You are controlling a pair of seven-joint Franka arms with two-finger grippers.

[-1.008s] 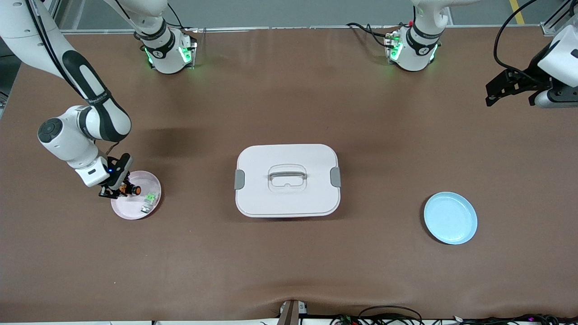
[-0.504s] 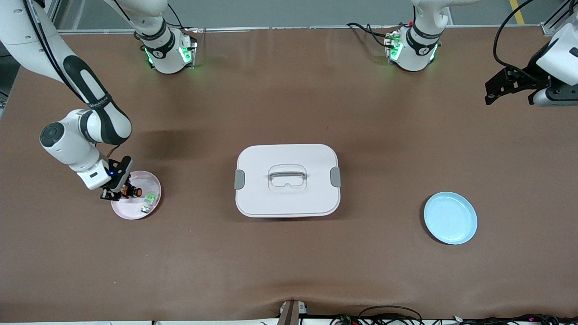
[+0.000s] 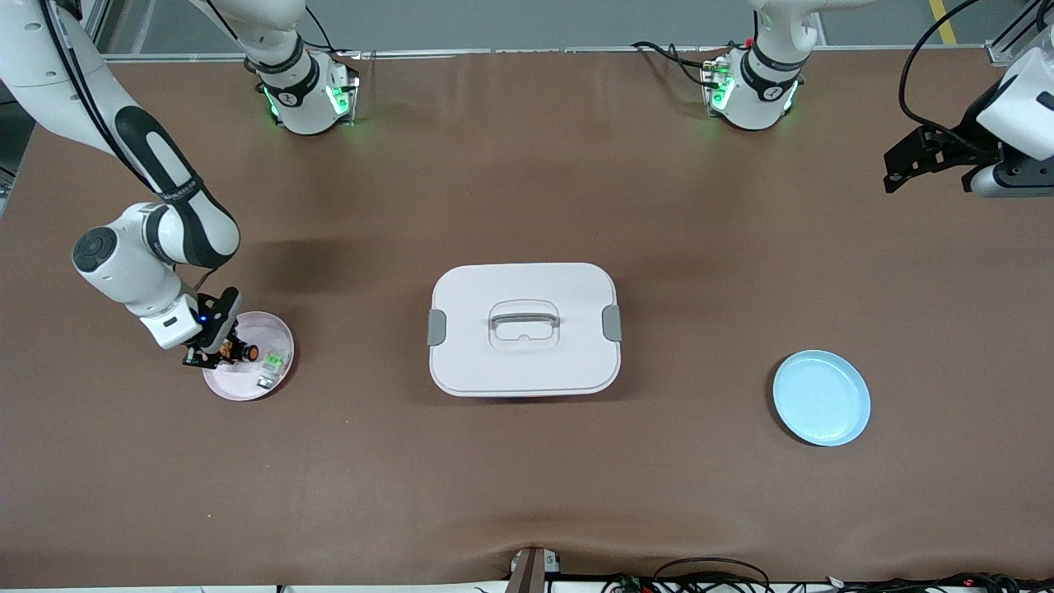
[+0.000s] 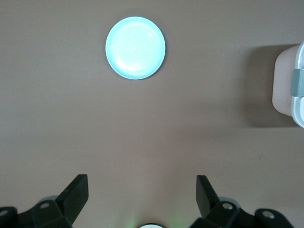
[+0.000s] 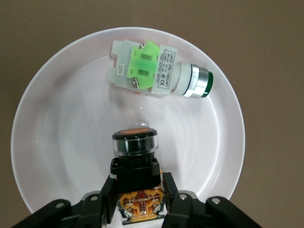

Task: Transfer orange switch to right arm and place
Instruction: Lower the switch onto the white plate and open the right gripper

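Note:
The orange switch [image 3: 237, 352], black with an orange round cap, is held between the fingers of my right gripper [image 3: 216, 352], just over the pink plate [image 3: 239, 385] at the right arm's end of the table. In the right wrist view the fingers [image 5: 105, 192] clamp the switch's body [image 5: 135, 164], cap pointing toward the plate's middle [image 5: 57, 142]. I cannot tell whether the switch touches the plate. My left gripper [image 3: 893, 173] is open and empty, high over the left arm's end of the table; it also shows in the left wrist view [image 4: 141, 183].
A green-and-clear part [image 3: 272, 362] lies on the pink plate beside the switch [image 5: 152, 71]. A white lidded box [image 3: 524, 329] stands mid-table. A light blue plate [image 3: 821, 398] sits toward the left arm's end and shows in the left wrist view [image 4: 135, 47].
My right gripper has sunk slightly over the pink plate with the orange switch still in it. The left arm has hardly moved.

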